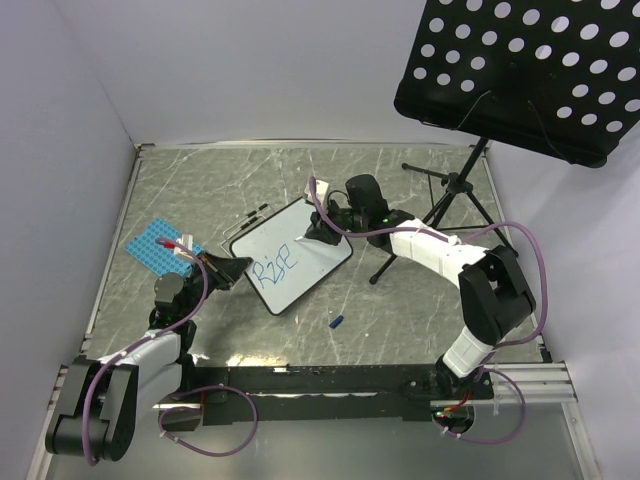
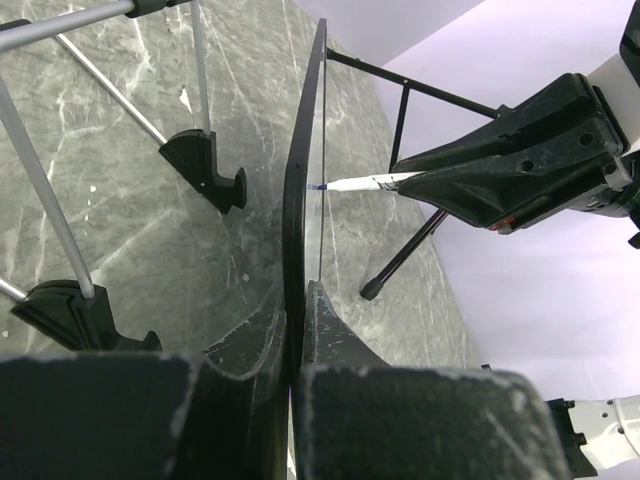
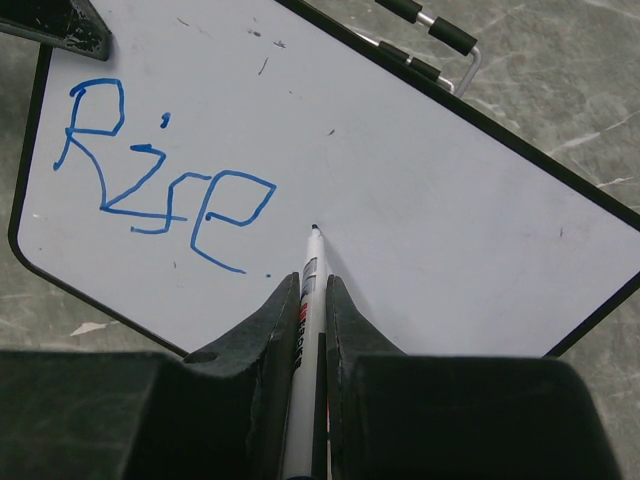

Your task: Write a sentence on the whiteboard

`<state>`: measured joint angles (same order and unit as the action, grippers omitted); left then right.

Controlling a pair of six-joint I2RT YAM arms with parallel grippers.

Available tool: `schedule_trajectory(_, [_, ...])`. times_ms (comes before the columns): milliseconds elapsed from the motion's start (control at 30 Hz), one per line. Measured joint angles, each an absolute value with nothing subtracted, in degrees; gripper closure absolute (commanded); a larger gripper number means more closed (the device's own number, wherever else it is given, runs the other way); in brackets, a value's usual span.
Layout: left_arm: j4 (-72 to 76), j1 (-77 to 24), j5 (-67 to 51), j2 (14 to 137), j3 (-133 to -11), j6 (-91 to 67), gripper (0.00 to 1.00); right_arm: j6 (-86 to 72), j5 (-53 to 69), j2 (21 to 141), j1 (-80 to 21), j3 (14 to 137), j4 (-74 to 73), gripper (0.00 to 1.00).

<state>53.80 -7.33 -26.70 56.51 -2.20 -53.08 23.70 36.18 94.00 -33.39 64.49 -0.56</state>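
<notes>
Our right gripper (image 3: 312, 292) is right up close in its own wrist view. Its two black fingers are squeezed tight on a thin white marker (image 3: 310, 268). The dark tip of the marker meets the whiteboard (image 3: 440, 190), just past the end of the writing.

The sentence (image 3: 165, 170) is only one blue word, "Rise". The letters are big and a bit wobbly. They sit in one corner part of the board, and the rest of the board is bare white with a few tiny dark specks.

Our left gripper (image 2: 296, 305) is closed on the thin black edge of the whiteboard. From that wrist we see the board from the side, like a thin line. Thin metal legs with black feet (image 2: 205, 170) stand on the grey stone surface (image 2: 150, 230) beside it.

From above, the whiteboard (image 1: 312, 268) is in the middle of the surface, turned at a slant. The left gripper (image 1: 230, 268) holds its left corner and the right gripper (image 1: 322, 232) is over its far right side.

A blue studded plate (image 1: 150, 248) lies to the left of the board, near the left arm. A small blue cap (image 1: 337, 322) lies on the surface near the board's closest corner. A black tray with round holes (image 1: 520, 70) stands on a tripod (image 1: 445, 205) at the far right.
</notes>
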Motion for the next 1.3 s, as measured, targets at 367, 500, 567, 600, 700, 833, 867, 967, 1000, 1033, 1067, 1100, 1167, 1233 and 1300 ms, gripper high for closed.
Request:
schedule_trajectory(367, [53.17, -7.31, -26.2, 56.45, -2.2, -53.23, 0.99, 23.68, 33.74, 94.0, -32.67, 64.49, -0.58, 1.0])
schedule_trajectory(500, [53.17, -7.33, -26.2, 56.45, -2.2, -53.21, 0.99, 23.68, 32.73, 94.0, -31.46, 64.51, -0.58, 1.0])
schedule_trajectory(567, [53.21, -7.33, -26.22, 56.47, -2.2, -53.21, 0.99, 23.68, 32.56, 94.0, -31.09, 64.51, -0.6, 1.0])
schedule_trajectory(600, [53.25, -7.33, -26.22, 56.47, -2.2, -53.21, 0.99, 23.7, 32.58, 94.0, -30.96, 64.51, -0.6, 1.0])
schedule_trajectory(700, [53.28, -7.33, -26.24, 56.47, -2.2, -53.19, 0.99, 23.66, 33.1, 94.0, -30.89, 64.51, -0.56, 1.0])
schedule_trajectory(833, [53.32, -7.33, -26.24, 56.51, -2.2, -53.19, 0.99, 23.29, 34.44, 93.97, -30.89, 64.51, -0.14, 1.0])
schedule_trajectory(867, [53.34, -7.33, -26.24, 56.53, -2.2, -53.19, 0.99, 23.18, 34.74, 93.97, -30.89, 64.51, -0.03, 1.0])
schedule_trajectory(967, [53.74, -7.33, -26.26, 56.88, -2.2, -53.21, 0.99, 22.59, 35.4, 93.97, -30.89, 64.55, -0.03, 1.0])
schedule_trajectory(1000, [53.74, -7.33, -26.26, 56.95, -2.2, -53.21, 0.99, 22.39, 35.42, 93.97, -30.89, 64.62, -0.03, 1.0])
schedule_trajectory(1033, [53.76, -7.33, -26.26, 56.97, -2.2, -53.21, 0.99, 22.24, 35.44, 94.0, -30.89, 64.71, -0.05, 1.0])
schedule_trajectory(1067, [53.84, -7.33, -26.28, 56.99, -2.2, -53.21, 0.99, 22.13, 35.44, 94.0, -30.89, 64.84, -0.05, 1.0])
schedule_trajectory(1100, [53.89, -7.33, -26.28, 56.99, -2.2, -53.21, 0.99, 21.93, 35.44, 94.02, -30.89, 65.04, -0.01, 1.0])
schedule_trajectory(1167, [53.95, -7.33, -26.3, 57.01, -2.2, -53.21, 0.99, 21.69, 35.44, 94.06, -30.89, 65.56, 0.03, 1.0])
schedule_trajectory(1233, [54.02, -7.33, -26.33, 57.01, -2.2, -53.21, 0.99, 21.37, 35.44, 94.08, -30.89, 65.78, 0.4, 1.0])
schedule_trajectory(1300, [54.19, -7.33, -26.39, 57.21, -2.2, -53.21, 0.99, 21.02, 35.44, 94.21, -30.89, 65.95, 0.43, 1.0])
